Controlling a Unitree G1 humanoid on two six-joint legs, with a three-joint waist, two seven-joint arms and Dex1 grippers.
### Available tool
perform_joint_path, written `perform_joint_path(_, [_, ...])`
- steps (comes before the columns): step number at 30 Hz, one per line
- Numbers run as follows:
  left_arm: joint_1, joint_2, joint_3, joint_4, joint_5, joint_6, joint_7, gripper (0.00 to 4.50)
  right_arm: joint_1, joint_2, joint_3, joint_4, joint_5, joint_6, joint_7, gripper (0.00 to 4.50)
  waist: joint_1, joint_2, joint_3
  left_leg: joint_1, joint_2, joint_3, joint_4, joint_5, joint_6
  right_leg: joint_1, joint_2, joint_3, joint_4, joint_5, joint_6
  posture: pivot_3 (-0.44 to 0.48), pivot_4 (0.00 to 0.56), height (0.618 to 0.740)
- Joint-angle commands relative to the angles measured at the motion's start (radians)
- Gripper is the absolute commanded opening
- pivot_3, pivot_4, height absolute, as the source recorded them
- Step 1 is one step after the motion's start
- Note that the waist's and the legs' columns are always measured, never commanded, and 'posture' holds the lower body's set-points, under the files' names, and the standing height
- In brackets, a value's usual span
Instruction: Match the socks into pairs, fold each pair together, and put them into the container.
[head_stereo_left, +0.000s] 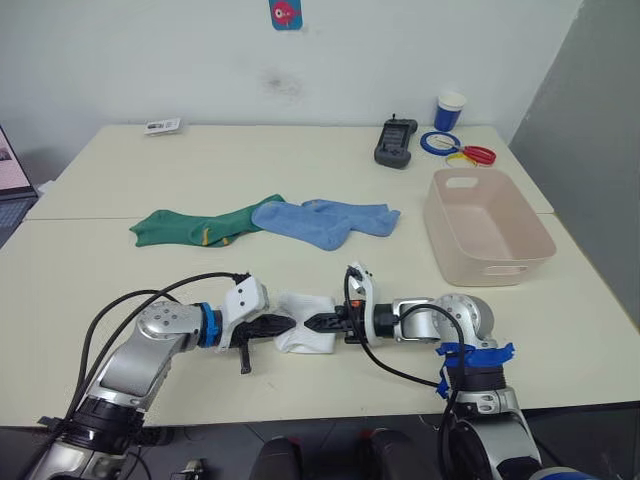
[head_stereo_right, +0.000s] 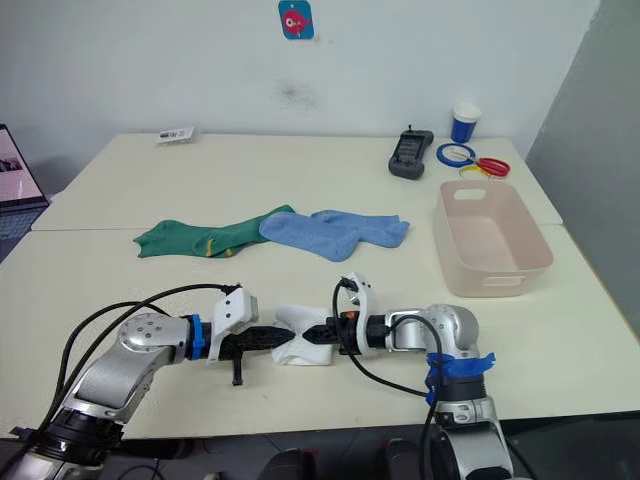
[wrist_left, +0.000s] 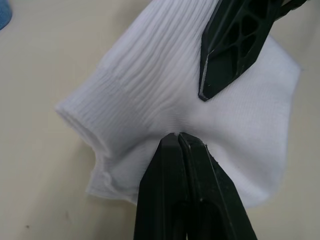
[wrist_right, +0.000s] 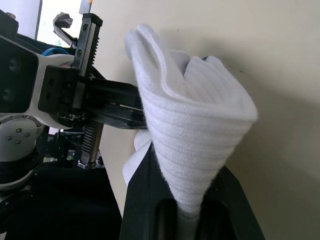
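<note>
The white socks (head_stereo_left: 306, 335) lie bunched near the table's front edge, between my two grippers. My left gripper (wrist_left: 176, 136) is shut, its tips pinching a pucker of white fabric. Facing it from the right, my right gripper (wrist_right: 191, 206) is shut on the folded white cloth, which rises between its fingers (wrist_left: 231, 47). The two grippers (head_stereo_left: 292, 322) (head_stereo_left: 310, 322) nearly meet tip to tip. Further back lie the dark green socks (head_stereo_left: 198, 226) and, overlapping them on the right, the light blue socks (head_stereo_left: 327, 221). The pink-beige container (head_stereo_left: 482, 266) stands empty at the right.
At the back right stand a black device (head_stereo_left: 396, 144), a blue-and-white cup (head_stereo_left: 450, 110), a blue ring (head_stereo_left: 439, 143) and a red ring (head_stereo_left: 479, 154). A small card (head_stereo_left: 162, 126) lies at the back left. A laptop (head_stereo_left: 10, 180) juts in at the left edge.
</note>
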Motion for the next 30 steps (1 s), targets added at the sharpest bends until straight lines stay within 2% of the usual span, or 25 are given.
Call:
perform_joint_path(1, [-0.011, 0.021, 0.106, -0.137, -0.160, 0.101, -0.022, 0.59, 0.002, -0.051, -0.020, -0.075, 0.020, -0.004, 0.013, 0.00, 0.005, -0.001, 0.001, -0.001, 0.000, 0.000, 0.000, 0.000, 0.000, 0.000, 0.000, 0.000, 0.000, 0.000, 0.000, 0.000, 0.150, 0.740])
perform_joint_path(6, [0.002, 0.104, 0.163, -0.239, -0.237, 0.195, -0.046, 2.15, -0.004, -0.076, -0.077, -0.165, 0.054, 0.029, -0.003, 0.00, 0.002, -0.001, 0.001, -0.001, -0.001, 0.000, 0.000, 0.000, 0.000, -0.001, -0.001, 0.000, -0.001, 0.000, 0.000, 0.000, 0.150, 0.740])
perform_joint_path(13, [-0.053, 0.162, 0.200, -0.231, -0.262, 0.229, -0.047, 4.48, 0.002, -0.083, -0.112, -0.262, 0.067, 0.033, -0.025, 0.00, 0.001, -0.001, 0.002, -0.001, 0.001, -0.001, -0.002, 0.000, 0.000, -0.002, 0.002, -0.001, 0.000, -0.001, -0.001, 0.000, 0.150, 0.740])
perform_joint_path(19, [-0.112, 0.140, 0.181, -0.179, -0.227, 0.202, -0.019, 4.49, 0.020, -0.064, -0.131, -0.303, 0.069, 0.023, -0.048, 0.00, 0.002, -0.001, 0.002, -0.001, 0.000, 0.000, -0.002, 0.000, 0.000, -0.002, 0.001, 0.001, -0.001, -0.001, -0.001, 0.000, 0.150, 0.740])
perform_joint_path(22, [-0.167, 0.116, 0.183, -0.199, -0.300, 0.296, 0.002, 4.49, -0.017, -0.036, -0.226, -0.347, 0.114, 0.048, -0.067, 0.00, 0.002, -0.001, 0.002, -0.004, 0.000, 0.000, -0.002, 0.000, 0.000, -0.005, 0.001, 0.000, -0.001, -0.001, -0.001, 0.000, 0.150, 0.740])
perform_joint_path(26, [-0.296, 0.038, 0.189, -0.214, -0.383, 0.390, 0.078, 4.49, -0.140, -0.063, -0.393, -0.369, 0.171, 0.079, -0.103, 0.00, 0.005, -0.001, 0.003, -0.013, -0.001, -0.002, 0.002, 0.000, 0.000, -0.011, 0.001, -0.002, 0.001, 0.001, 0.001, 0.000, 0.150, 0.740])
perform_joint_path(28, [-0.383, -0.021, 0.164, -0.202, -0.369, 0.395, 0.135, 4.49, -0.215, -0.148, -0.436, -0.356, 0.164, 0.064, -0.107, 0.00, 0.007, -0.001, 0.003, -0.015, -0.002, -0.002, 0.003, 0.000, 0.000, -0.011, 0.003, -0.002, 0.000, 0.002, 0.003, 0.000, 0.150, 0.740])
perform_joint_path(30, [-0.476, -0.092, 0.121, -0.158, -0.270, 0.318, 0.217, 4.49, -0.274, -0.280, -0.425, -0.324, 0.140, 0.020, -0.084, 0.00, 0.013, -0.001, 0.003, -0.015, -0.004, -0.002, 0.003, 0.000, 0.000, -0.011, 0.002, -0.002, -0.001, 0.002, 0.003, 0.000, 0.150, 0.740])
